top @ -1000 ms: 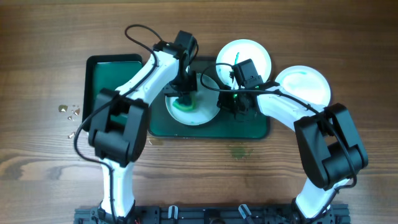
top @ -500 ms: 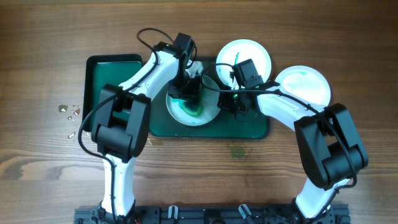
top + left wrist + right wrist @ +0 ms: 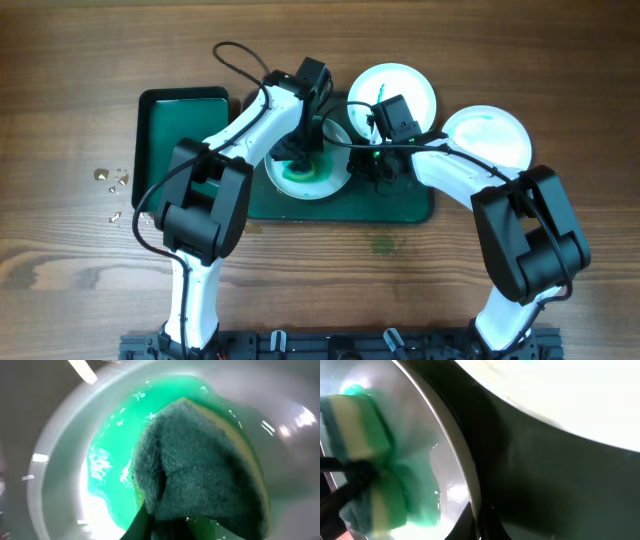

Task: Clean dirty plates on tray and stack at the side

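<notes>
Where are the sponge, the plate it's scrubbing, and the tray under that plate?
sponge (image 3: 200, 460), left wrist view, on its dark green scouring face.
plate (image 3: 325, 190), overhead view, on its bare white lower rim.
tray (image 3: 400, 205), overhead view, on bare dark green floor right of the plate.

The wooden counter (image 3: 80, 60) carries a large dark-green tray (image 3: 410, 205) at its middle. Just left of that tray lies a smaller green tray (image 3: 185, 125). Further left of it, a few pale scraps (image 3: 110, 180) are scattered. To the large tray's right sits a white plate (image 3: 490, 140) smeared green. A second white plate (image 3: 410, 85) lies at its far edge. A faint smudge (image 3: 383, 242) marks the wood just in front of it.
</notes>
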`<state>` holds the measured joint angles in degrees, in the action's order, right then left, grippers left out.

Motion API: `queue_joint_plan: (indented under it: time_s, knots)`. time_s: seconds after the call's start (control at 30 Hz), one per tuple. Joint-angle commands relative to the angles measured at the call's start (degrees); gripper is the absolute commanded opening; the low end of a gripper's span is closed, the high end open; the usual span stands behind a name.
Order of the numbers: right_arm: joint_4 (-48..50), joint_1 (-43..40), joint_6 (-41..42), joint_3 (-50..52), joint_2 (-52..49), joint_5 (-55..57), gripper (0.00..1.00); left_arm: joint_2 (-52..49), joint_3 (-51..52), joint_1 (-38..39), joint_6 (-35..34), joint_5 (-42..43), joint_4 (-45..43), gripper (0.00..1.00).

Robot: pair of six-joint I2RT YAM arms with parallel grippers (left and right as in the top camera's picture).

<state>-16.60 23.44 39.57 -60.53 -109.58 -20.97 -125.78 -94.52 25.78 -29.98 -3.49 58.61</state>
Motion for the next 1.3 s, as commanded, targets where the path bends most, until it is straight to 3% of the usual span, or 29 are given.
queue_joint_plan:
  time_s: [0.0,0.1,0.17,0.37,0.47,0.6,0.77,1.0,1.1,1.27]
  knots:
    - [-0.26,-0.15,-0.63,-0.96,-0.85,-0.96,0.04,-2.82,1.70,-1.36,-10.82,-15.63,0.55,0.04]
    - [-0.17,-0.15,-0.61,-0.96,-0.85,-0.96,0.05,-2.82,1.70,-0.42,-9.42,-14.45,1.18,0.04]
    - [-0.13,-0.15,-0.61,-0.96,-0.85,-0.96,0.04,-2.82,1.70,0.02,0.07,-8.46,0.55,0.04]
    - [0.15,-0.15,-0.57,-0.96,-0.85,-0.98,0.04,-2.82,1.70,0.15,32.39,27.58,1.07,0.04]
    - [0.09,-0.15,-0.61,-0.96,-0.85,-1.01,0.04,-2.82,1.70,0.15,38.18,36.02,0.22,0.04]
    - [0.09,-0.15,-0.59,-0.96,-0.85,-1.01,0.04,-2.82,1.70,0.02,35.41,35.01,-6.27,0.04]
    - [0.02,-0.15,-0.59,-0.96,-0.85,-1.01,0.04,-2.80,1.64,-0.81,21.18,23.08,-13.79,0.04]
    - [0.04,-0.15,-0.59,-0.96,-0.85,-1.01,0.04,-1.92,0.96,-2.25,-1.16,-10.64,-10.93,0.04]
    - [0.09,-0.15,-0.57,-0.96,-0.85,-1.01,0.04,-0.96,0.96,-2.49,-3.10,-18.34,-7.32,0.04]
    - [0.09,-0.15,-0.59,-0.96,-0.85,-1.40,0.05,-0.09,0.85,-2.49,-3.04,-16.57,-0.98,0.04]
